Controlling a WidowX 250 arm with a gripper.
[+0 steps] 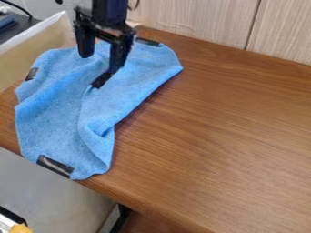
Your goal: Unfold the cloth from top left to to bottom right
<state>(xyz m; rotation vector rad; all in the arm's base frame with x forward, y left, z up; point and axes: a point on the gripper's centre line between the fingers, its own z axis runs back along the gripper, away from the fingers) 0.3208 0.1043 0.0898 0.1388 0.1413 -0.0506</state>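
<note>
The black gripper (99, 63) hangs over the upper part of the cloth, its two fingers apart, so it is open. The blue cloth (57, 111) lies rumpled at the left of the table, with a folded flap running from its upper right down to its lower middle. Black patches mark the cloth at its left edge, bottom edge and top right. Another black patch (102, 80) is on the folded part, just below the tip of the right finger; whether they touch I cannot tell.
The brown wooden table (218, 136) extends to the right of the cloth, up to a pale wood-panel wall (200, 20) behind. A beige box-like panel (36, 52) stands at the upper left. The cloth's lower end reaches the table's front edge.
</note>
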